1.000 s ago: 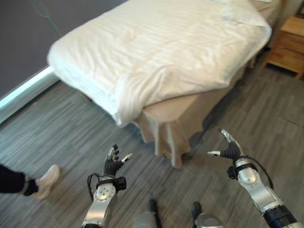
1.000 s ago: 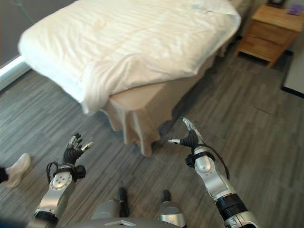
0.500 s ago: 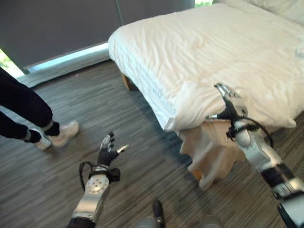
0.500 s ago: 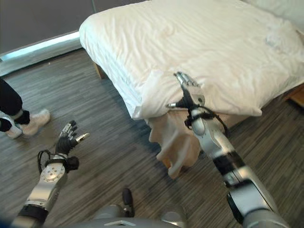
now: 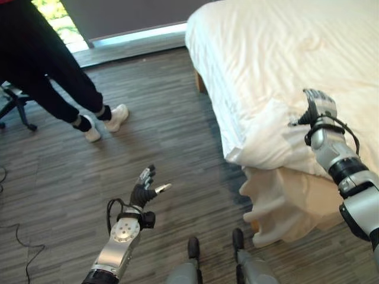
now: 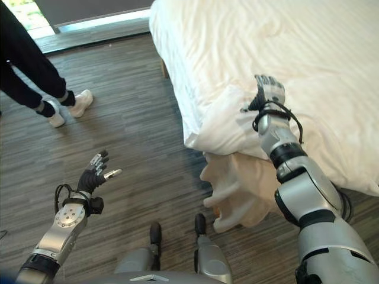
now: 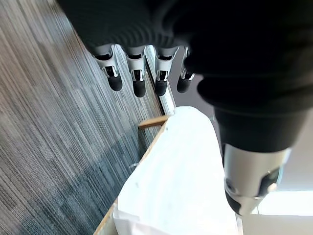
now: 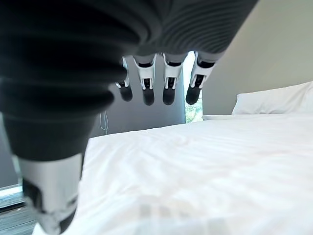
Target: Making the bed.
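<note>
Bed [image 5: 331, 35] takes up the upper right of the head views, covered by a white striped duvet [image 6: 308, 53] that lies fairly smooth across the top. At the near corner the duvet bunches into a rumpled fold [image 5: 266, 139] that hangs over the edge, and below it a beige bed skirt [image 5: 284, 204] spills down in loose pleats to the dark wood-grain floor [image 5: 172, 130]. A wooden bed leg [image 5: 201, 83] shows under the far side of the frame.

The right hand [image 6: 269, 94] is stretched out over that bunched corner, above or against the duvet just past the fold; whether it touches the cloth cannot be told. In the right wrist view its fingers [image 8: 146, 85] hang straight in a row over the white cover, thumb apart, holding nothing, so the hand is relaxed and empty. A pillow [image 8: 274, 103] lies at the far end of the bed in that view, against a plain wall.

The left hand [image 5: 144, 190] hovers low over the floor, well apart from the bed, with its fingers spread and the thumb out to the side, gripping nothing. In the left wrist view its fingers [image 7: 137, 81] are extended above the floor, with the bed's white edge [image 7: 181, 186] past them.

A person in dark trousers [image 5: 47, 65] and pale shoes [image 5: 115, 115] stands on the floor at the upper left, away from the bed. Behind the person a bright strip of window [image 5: 136, 32] runs along the base of a dark wall.
</note>
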Controlling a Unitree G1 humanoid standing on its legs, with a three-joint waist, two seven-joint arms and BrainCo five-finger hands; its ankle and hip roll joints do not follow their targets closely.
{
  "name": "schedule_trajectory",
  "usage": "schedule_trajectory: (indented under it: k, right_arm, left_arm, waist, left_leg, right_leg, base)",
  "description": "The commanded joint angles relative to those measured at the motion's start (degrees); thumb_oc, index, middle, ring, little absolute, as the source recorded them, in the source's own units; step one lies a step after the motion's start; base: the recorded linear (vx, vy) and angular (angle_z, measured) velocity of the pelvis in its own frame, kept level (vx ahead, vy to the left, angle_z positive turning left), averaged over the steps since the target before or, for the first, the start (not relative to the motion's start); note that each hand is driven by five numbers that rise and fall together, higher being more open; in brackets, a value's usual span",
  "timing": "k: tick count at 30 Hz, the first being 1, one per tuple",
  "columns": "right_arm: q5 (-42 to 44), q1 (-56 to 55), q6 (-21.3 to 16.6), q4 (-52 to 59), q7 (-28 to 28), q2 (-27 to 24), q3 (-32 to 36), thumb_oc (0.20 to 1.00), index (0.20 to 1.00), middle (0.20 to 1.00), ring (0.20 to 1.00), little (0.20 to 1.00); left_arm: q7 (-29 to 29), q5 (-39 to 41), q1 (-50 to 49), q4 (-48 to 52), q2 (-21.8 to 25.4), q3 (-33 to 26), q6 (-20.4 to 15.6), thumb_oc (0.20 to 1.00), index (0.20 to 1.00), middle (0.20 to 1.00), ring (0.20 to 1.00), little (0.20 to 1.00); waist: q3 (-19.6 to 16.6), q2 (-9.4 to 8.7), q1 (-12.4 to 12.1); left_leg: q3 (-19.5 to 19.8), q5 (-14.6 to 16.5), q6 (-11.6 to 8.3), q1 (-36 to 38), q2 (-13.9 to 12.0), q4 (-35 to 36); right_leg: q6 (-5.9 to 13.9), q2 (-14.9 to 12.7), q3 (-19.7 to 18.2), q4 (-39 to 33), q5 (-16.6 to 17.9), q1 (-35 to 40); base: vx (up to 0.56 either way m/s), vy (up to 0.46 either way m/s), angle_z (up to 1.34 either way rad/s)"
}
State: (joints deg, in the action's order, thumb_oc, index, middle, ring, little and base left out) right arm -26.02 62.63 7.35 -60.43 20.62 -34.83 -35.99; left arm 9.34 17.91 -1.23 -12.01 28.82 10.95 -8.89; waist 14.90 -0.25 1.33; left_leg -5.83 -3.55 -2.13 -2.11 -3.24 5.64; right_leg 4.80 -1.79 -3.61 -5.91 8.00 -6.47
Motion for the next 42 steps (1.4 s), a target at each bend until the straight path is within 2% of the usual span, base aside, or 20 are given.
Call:
schedule_trajectory:
  k: [1, 9, 12, 14, 15, 16, 20, 24, 26, 28, 29, 32, 34, 35, 36, 37, 38, 39, 40, 42]
  right_arm:
    - [0.30, 10.14, -0.59, -5.21, 0.78, -0.06, -4.82, 1.000, 1.000, 1.000, 1.000, 1.000]
    - [0.02, 13.25, -0.90, -6.06, 0.47, -2.50, -7.98, 1.000, 1.000, 1.000, 1.000, 1.000]
    - [1.96, 13.65, -1.10, -8.59, 0.83, -4.82, -8.24, 1.000, 1.000, 1.000, 1.000, 1.000]
    - [2.31, 13.90, -1.06, -9.32, 0.66, -5.35, -8.84, 1.000, 1.000, 1.000, 1.000, 1.000]
    - [2.44, 13.97, -1.05, -9.67, 0.44, -5.34, -9.16, 0.705, 0.705, 0.705, 0.705, 0.705]
    - [2.66, 14.08, -1.00, -10.03, 0.35, -5.45, -9.11, 0.200, 0.200, 0.200, 0.200, 0.200]
    - [4.05, 13.10, -0.70, -10.68, 0.62, -6.27, -8.33, 0.200, 0.200, 0.200, 0.200, 0.200]
    - [6.98, 12.83, -0.77, -10.09, 1.24, -7.45, -6.63, 0.200, 0.200, 0.200, 0.200, 0.200]
    - [8.87, 11.27, -0.95, -7.87, 1.87, -7.89, -5.06, 0.200, 0.200, 0.200, 0.200, 0.200]
    - [12.01, 7.59, -1.20, -1.38, 3.50, -9.14, -0.55, 0.200, 0.200, 0.200, 0.200, 0.200]
    - [11.95, 7.14, -1.04, -1.03, 3.51, -9.19, -0.20, 0.200, 0.200, 0.200, 0.200, 0.200]
    - [11.17, -1.65, -0.20, 10.64, 4.30, -8.24, 6.05, 0.200, 0.200, 0.200, 0.200, 0.200]
    - [11.16, -1.70, -0.18, 10.67, 4.29, -8.24, 6.09, 0.200, 0.200, 0.200, 0.200, 0.200]
    - [8.40, -12.55, -0.35, 23.05, 4.30, -6.23, 11.93, 0.200, 0.200, 0.200, 0.200, 0.200]
    - [8.09, -13.61, 0.04, 23.87, 4.07, -6.20, 12.71, 0.200, 0.200, 0.200, 0.200, 0.200]
    - [6.72, -32.16, -1.43, 39.05, 2.65, -3.28, 22.76, 0.200, 0.200, 0.200, 0.200, 0.200]
    - [6.42, -33.41, -1.16, 40.14, 2.29, -3.19, 23.52, 0.200, 0.200, 0.200, 0.200, 0.200]
    - [6.07, -38.59, -2.04, 43.48, 1.63, -2.81, 26.31, 0.200, 0.200, 0.200, 0.200, 0.200]
    - [4.90, -50.78, -3.13, 50.95, -0.74, -0.97, 32.43, 0.200, 0.200, 0.200, 0.200, 0.200]
    - [3.58, -63.54, -4.91, 57.20, -4.20, 2.80, 36.60, 0.200, 0.200, 0.200, 0.200, 0.200]
  left_arm:
    - [-0.07, 2.65, 4.09, 1.08, 2.30, 0.57, -4.11, 1.000, 1.000, 1.000, 1.000, 1.000]
    - [0.30, 5.04, 5.96, 0.92, 1.17, 1.58, -5.38, 1.000, 1.000, 1.000, 1.000, 1.000]
    - [0.91, 5.68, 7.41, 0.49, 0.03, 3.00, -5.97, 1.000, 1.000, 1.000, 1.000, 1.000]
    - [1.20, 6.00, 7.80, 1.03, 0.19, 2.88, -6.43, 1.000, 1.000, 1.000, 1.000, 1.000]
    - [1.21, 6.06, 7.87, 1.20, 0.03, 3.08, -6.41, 1.000, 1.000, 1.000, 1.000, 1.000]
    - [1.27, 6.11, 8.15, 1.36, -0.15, 3.19, -6.50, 1.000, 1.000, 1.000, 1.000, 1.000]
    - [0.69, 7.15, 8.34, 1.94, -1.87, 4.16, -6.44, 1.000, 1.000, 1.000, 1.000, 1.000]
    - [0.61, 6.63, 8.98, 2.04, -2.22, 4.88, -6.43, 1.000, 1.000, 1.000, 1.000, 1.000]
    - [0.57, 6.19, 9.21, 2.14, -2.27, 5.01, -6.13, 1.000, 1.000, 1.000, 1.000, 1.000]
    - [0.13, 6.55, 8.44, 2.54, -2.32, 4.04, -5.65, 1.000, 1.000, 1.000, 1.000, 1.000]
    - [0.11, 6.57, 8.34, 2.59, -2.15, 4.12, -5.63, 1.000, 1.000, 1.000, 1.000, 1.000]
    - [-0.10, 5.97, 5.41, 2.36, -2.27, 2.29, -3.79, 1.000, 1.000, 1.000, 1.000, 1.000]
    - [-0.10, 5.97, 5.41, 2.37, -2.25, 2.31, -3.79, 1.000, 1.000, 1.000, 1.000, 1.000]
    - [-0.90, 4.71, 2.24, 1.87, -2.96, -0.11, -1.62, 1.000, 1.000, 1.000, 1.000, 1.000]
    - [-0.91, 4.72, 1.95, 2.04, -2.59, 0.17, -1.54, 1.000, 1.000, 1.000, 1.000, 1.000]
    - [-1.87, 1.63, -1.87, 1.69, -3.12, -4.12, 1.11, 1.000, 1.000, 1.000, 1.000, 1.000]
    - [-1.93, 1.54, -2.19, 1.87, -2.92, -3.91, 1.22, 1.000, 1.000, 1.000, 1.000, 1.000]
    - [-2.17, 0.30, -2.77, 1.66, -3.13, -5.33, 1.72, 1.000, 1.000, 1.000, 1.000, 1.000]
    - [-2.91, -1.15, -5.35, 1.36, -3.84, -7.67, 2.94, 1.000, 1.000, 1.000, 1.000, 1.000]
    - [-3.48, -2.80, -7.97, 0.36, -5.12, -9.57, 4.28, 1.000, 1.000, 1.000, 1.000, 1.000]
  waist:
    - [-1.16, -1.61, -0.46]
    - [0.54, 2.02, -0.32]
    - [2.29, 6.22, -0.15]
    - [3.16, 7.71, -0.11]
    - [3.32, 8.36, -0.12]
    - [3.39, 8.91, -0.17]
    - [3.88, 10.13, 0.18]
    - [3.98, 10.06, 1.01]
    - [3.84, 9.40, 1.79]
    - [3.04, 7.78, 3.56]
    - [3.08, 7.62, 3.47]
    - [2.00, 5.73, 5.12]
    - [2.01, 5.71, 5.09]
    - [1.43, 4.60, 7.15]
    - [1.09, 4.41, 6.75]
    - [0.43, 3.19, 9.08]
    - [0.22, 3.03, 8.79]
    - [0.13, 2.62, 9.82]
    - [-0.54, 1.73, 10.83]
    - [-1.36, 0.36, 12.72]
  left_leg:
    - [-1.09, 5.70, -1.39, 2.94, 1.23, -0.64]
    - [-0.27, 4.20, -1.90, -1.31, 1.83, -0.64]
    - [-0.37, 2.96, -2.20, -5.16, 2.76, -0.64]
    - [-0.35, 2.53, -2.23, -6.62, 3.10, -0.64]
    - [-0.52, 2.33, -2.25, -7.22, 3.28, -0.64]
    - [-0.70, 2.23, -2.29, -7.77, 3.37, -0.64]
    - [-0.90, 2.06, -2.29, -8.10, 3.67, -0.64]
    - [-1.17, 2.36, -2.22, -7.11, 3.74, -0.64]
    - [-1.60, 2.88, -2.12, -6.23, 3.61, -0.64]
    - [-2.54, 3.96, -1.92, -4.42, 3.13, -0.64]
    - [-2.55, 3.98, -1.91, -4.24, 3.14, -0.64]
    - [-3.62, 5.41, -1.43, -1.70, 2.39, -0.64]
    - [-3.63, 5.41, -1.43, -1.69, 2.39, -0.64]
    - [-4.71, 6.13, -1.04, 0.43, 1.77, -0.64]
    - [-4.72, 6.68, -0.99, 0.74, 1.80, -0.64]
    - [-6.19, 7.73, -0.47, 2.51, 1.44, -0.64]
    - [-6.22, 7.78, -0.46, 2.65, 1.44, -0.64]
    - [-6.77, 8.02, -0.37, 3.05, 1.33, -0.64]
    - [-7.47, 8.37, -0.11, 4.16, 1.15, -0.64]
    - [-8.53, 8.62, 0.13, 5.58, 0.86, -0.64]
  right_leg:
    - [2.53, -3.45, -0.60, 0.91, -4.97, -0.72]
    - [2.15, -3.50, -1.24, 0.91, -4.72, -4.40]
    - [2.48, -3.92, -1.93, 0.91, -4.28, -8.15]
    - [2.58, -3.93, -2.38, 0.91, -4.01, -9.68]
    - [2.63, -4.02, -2.48, 0.91, -3.97, -10.22]
    - [2.67, -4.03, -2.79, 0.91, -3.91, -10.80]
    - [2.99, -4.08, -3.38, 0.91, -3.98, -11.17]
    - [3.08, -3.96, -3.87, 0.91, -4.14, -10.49]
    - [3.24, -3.86, -4.17, 0.91, -4.37, -9.79]
    - [3.20, -3.85, -4.49, 0.91, -4.40, -8.53]
    - [3.20, -3.86, -4.49, 0.91, -4.44, -8.35]
    - [2.96, -3.82, -5.03, 0.91, -4.47, -6.61]
    - [2.96, -3.82, -5.04, 0.91, -4.47, -6.60]
    - [2.74, -3.73, -5.61, 1.05, -3.78, -5.48]
    - [2.83, -3.77, -5.64, 0.94, -4.27, -5.16]
    - [2.89, -3.38, -6.37, 1.24, -4.00, -4.36]
    - [2.90, -3.38, -6.40, 1.22, -4.03, -4.22]
    - [2.98, -3.26, -6.61, 1.36, -3.90, -4.20]
    - [3.18, -3.03, -7.15, 1.51, -3.68, -3.79]
    - [3.29, -2.51, -7.78, 1.72, -3.53, -3.26]
  base:
    - [0.03, -0.015, -0.05]
    - [0.00, 0.004, 0.02]
    - [0.01, 0.021, 0.03]
    - [-0.02, 0.018, -0.06]
    - [-0.02, 0.034, -0.11]
    - [0.00, 0.033, -0.13]
    - [-0.01, 0.019, -0.12]
    - [0.00, 0.000, 0.00]
    - [0.00, 0.000, 0.00]
    - [0.00, 0.005, -0.02]
    - [0.01, 0.003, -0.07]
    - [0.01, 0.013, -0.10]
    - [-0.01, 0.017, -0.13]
    - [0.01, 0.035, -0.14]
    - [0.03, 0.043, -0.15]
    - [0.04, 0.022, -0.16]
    - [0.01, 0.002, -0.31]
    - [0.00, -0.002, -0.63]
    - [-0.01, -0.004, -0.45]
    - [-0.05, 0.008, -0.23]
